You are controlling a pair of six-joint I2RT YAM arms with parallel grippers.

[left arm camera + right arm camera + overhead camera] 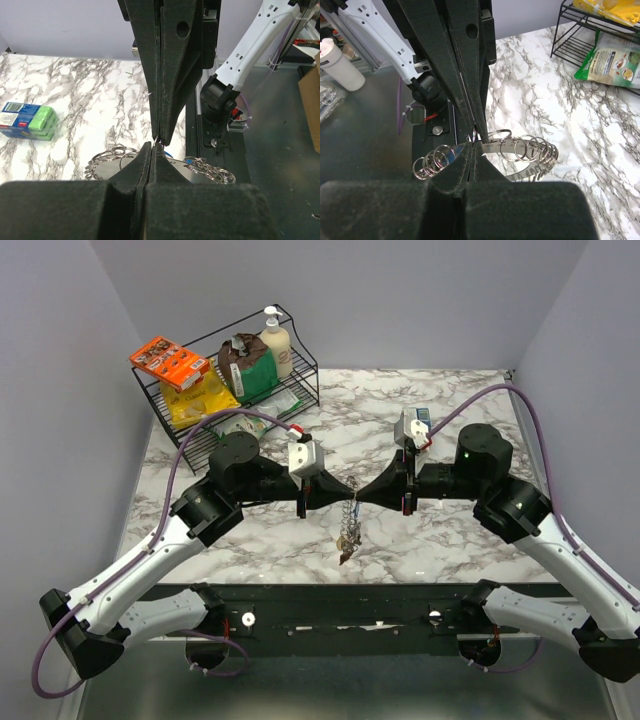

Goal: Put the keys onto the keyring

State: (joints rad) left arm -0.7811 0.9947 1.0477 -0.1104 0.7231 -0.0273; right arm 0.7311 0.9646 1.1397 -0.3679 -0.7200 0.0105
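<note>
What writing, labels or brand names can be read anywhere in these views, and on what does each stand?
No text reads clearly enough to quote.
orange box: print too small.
pump bottle: label blurred.
green and brown bag: label blurred.
yellow bag: no legible print.
blue and green pack: white lettering too small.
green pouch: print blurred.

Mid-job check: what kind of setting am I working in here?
Most likely a boxed-in robot test cell staged as a kitchen counter: plain grey walls close in a marble-patterned tabletop, and a black wire rack holds packaged groceries and a cream pump bottle.
</note>
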